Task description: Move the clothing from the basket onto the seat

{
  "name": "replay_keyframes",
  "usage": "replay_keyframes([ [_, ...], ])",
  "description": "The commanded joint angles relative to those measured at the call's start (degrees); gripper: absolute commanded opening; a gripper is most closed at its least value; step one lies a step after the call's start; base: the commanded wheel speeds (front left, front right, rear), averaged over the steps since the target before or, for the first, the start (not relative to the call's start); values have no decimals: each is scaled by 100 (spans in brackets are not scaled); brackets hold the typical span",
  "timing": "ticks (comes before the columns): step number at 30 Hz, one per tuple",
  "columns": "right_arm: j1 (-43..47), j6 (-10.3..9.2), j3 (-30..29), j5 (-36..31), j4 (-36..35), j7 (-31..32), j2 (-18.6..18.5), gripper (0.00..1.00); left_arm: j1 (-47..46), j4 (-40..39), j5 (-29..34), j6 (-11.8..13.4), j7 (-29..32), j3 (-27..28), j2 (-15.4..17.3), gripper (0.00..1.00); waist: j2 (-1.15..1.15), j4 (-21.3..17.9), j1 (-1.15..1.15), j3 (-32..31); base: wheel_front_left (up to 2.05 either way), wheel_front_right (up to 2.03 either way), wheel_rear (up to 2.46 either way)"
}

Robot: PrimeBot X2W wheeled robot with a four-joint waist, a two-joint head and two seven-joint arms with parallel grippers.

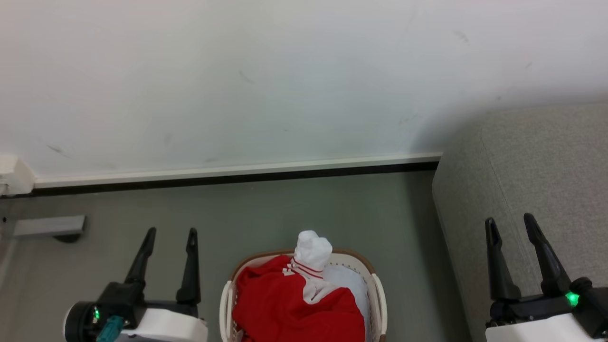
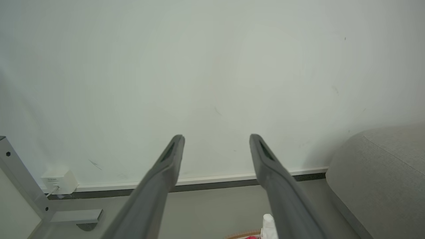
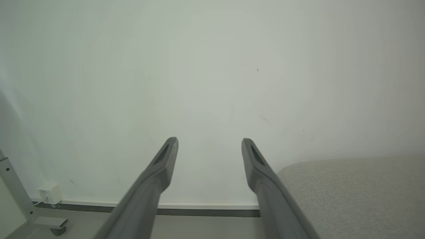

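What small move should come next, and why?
Probably lower the left gripper toward the clothing, piled in the basket beside it. Both grippers hang open and empty, and the right gripper is by the seat.

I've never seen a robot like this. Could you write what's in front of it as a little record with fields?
Left gripper: open, holding nothing
Right gripper: open, holding nothing, beside the sofa
Basket: cream, brown rim, on the floor between the grippers
Clothing: red fabric plus a white striped cuff, in the basket
Seat: grey sofa, robot's right, no clothing seen on it
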Motion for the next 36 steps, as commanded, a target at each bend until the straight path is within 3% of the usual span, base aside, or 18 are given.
replay_keyframes([
  [1, -122, 19, -23, 85, -74, 2, 26, 100, -99, -9, -91, -13, -6, 9, 16, 100, 0, -86, 0, 259, 0, 0, 0],
  [10, -585, 19, -74, 263, -355, 1, 80, 100, -723, 199, -24, -192, -6, 128, 36, 100, 0, -459, 0, 1119, 0, 0, 0],
  [18, -916, 19, -148, 343, -372, 1, 137, 100, -1286, 973, 11, -453, -6, 78, 141, 100, 0, -812, 0, 1847, 0, 0, 0],
  [25, -1169, 19, -139, 328, -466, 1, 183, 100, -1900, 2358, -100, -691, -6, -164, 307, 100, 0, -1120, 0, 2391, 0, 0, 0],
  [36, -1444, 19, -75, 575, -596, 1, 209, 100, -2904, 4566, -286, -800, -4, -699, 524, 100, 0, -1634, 0, 3068, 0, 0, 0],
])
